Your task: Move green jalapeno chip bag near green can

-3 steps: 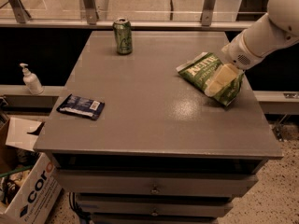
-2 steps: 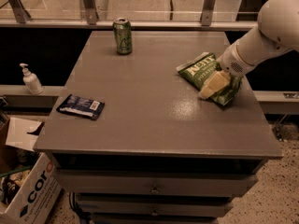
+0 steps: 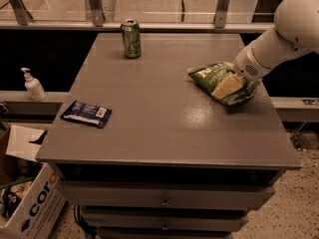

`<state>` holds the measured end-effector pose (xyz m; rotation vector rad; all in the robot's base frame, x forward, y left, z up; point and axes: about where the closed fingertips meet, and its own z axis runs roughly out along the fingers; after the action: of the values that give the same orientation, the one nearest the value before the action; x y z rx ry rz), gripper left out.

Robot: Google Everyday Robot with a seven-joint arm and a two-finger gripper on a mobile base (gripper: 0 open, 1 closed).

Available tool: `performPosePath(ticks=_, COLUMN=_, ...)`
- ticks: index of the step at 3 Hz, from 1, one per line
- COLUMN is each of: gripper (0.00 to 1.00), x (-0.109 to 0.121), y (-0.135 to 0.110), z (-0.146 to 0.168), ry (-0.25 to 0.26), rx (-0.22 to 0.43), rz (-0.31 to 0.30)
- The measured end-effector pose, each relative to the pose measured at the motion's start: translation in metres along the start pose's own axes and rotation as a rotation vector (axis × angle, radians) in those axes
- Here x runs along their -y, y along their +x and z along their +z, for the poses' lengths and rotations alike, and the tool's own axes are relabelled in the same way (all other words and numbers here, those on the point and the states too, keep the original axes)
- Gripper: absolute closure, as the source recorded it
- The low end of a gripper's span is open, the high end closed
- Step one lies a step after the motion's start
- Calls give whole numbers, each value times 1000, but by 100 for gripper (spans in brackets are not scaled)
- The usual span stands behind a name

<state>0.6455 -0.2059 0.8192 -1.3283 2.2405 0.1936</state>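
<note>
The green jalapeno chip bag [image 3: 205, 75] lies crinkled on the right side of the grey table [image 3: 159, 128]. My gripper [image 3: 227, 86] comes in from the right on a white arm and rests on top of the bag's right half, covering part of it. The green can [image 3: 131, 39] stands upright at the far left-centre of the table, well apart from the bag, to its upper left.
A flat dark blue packet [image 3: 86, 113] lies near the table's left edge. A white pump bottle [image 3: 32, 84] stands on a ledge to the left. A cardboard box [image 3: 30, 203] sits on the floor at lower left. A railing runs behind the table.
My gripper has shifted slightly left and lower onto the chip bag. The bag, the can and the packet have stayed in place.
</note>
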Motion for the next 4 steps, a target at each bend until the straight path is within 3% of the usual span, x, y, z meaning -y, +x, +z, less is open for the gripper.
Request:
performPosePath(ticks=1, gripper=92, x=1, y=-2, z=-4, ry=0, rx=0, rz=0)
performPosePath(ticks=2, gripper=100, x=1, y=-3, z=-4, ry=-1, rx=0, rz=0)
performPosePath(ticks=4, gripper=100, x=2, y=-4, z=-4, ry=-6, rx=10, rz=17)
